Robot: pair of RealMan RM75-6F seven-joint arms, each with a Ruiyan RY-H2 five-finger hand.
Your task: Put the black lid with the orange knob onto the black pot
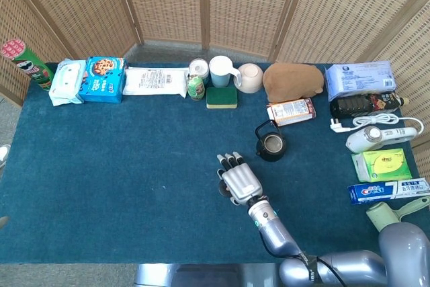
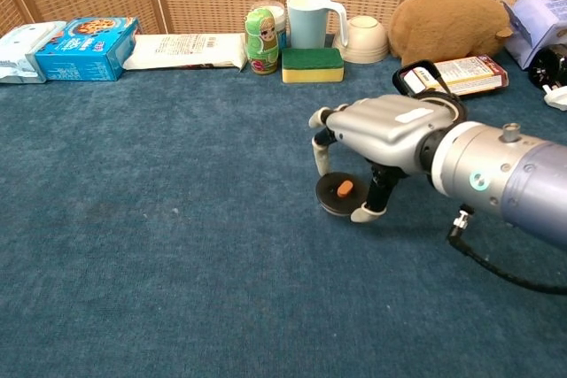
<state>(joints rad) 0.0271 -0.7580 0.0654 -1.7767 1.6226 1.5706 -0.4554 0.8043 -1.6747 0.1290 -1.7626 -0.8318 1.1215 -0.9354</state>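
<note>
One arm shows in both views, the robot's right, reaching in from the lower right across the blue table cloth (image 2: pixel 159 245). Its right hand (image 2: pixel 383 132) hangs palm down over the lid (image 2: pixel 340 196), fingers (image 2: pixel 321 155) spread and curled downward on one side of the disc while the thumb tip (image 2: pixel 363 212) sits at the opposite edge. The tips hold the lid by its rim; the fingers stand apart around it rather than closed together. The left hand shows in neither view.

Beyond the back of the hand, toward the screen, lies the brown plush (image 1: pixel 291 80), with a packet (image 1: pixel 290 112) just in front of it. The black pot (image 1: pixel 271 144) stands uncovered, its handle raised, near the hand on the far side of the knuckles; in the chest view the hand covers most of it.

Past the fingertips, along the far edge, stand a white mug (image 2: pixel 312 18), a bowl (image 2: pixel 365 38), a green sponge (image 2: pixel 312 64) and a small green doll (image 2: pixel 261 40).

Under the palm, between fingers and thumb, the lid is held just off the cloth, its orange knob (image 2: pixel 345 188) facing up, the smallest piece of all.
</note>
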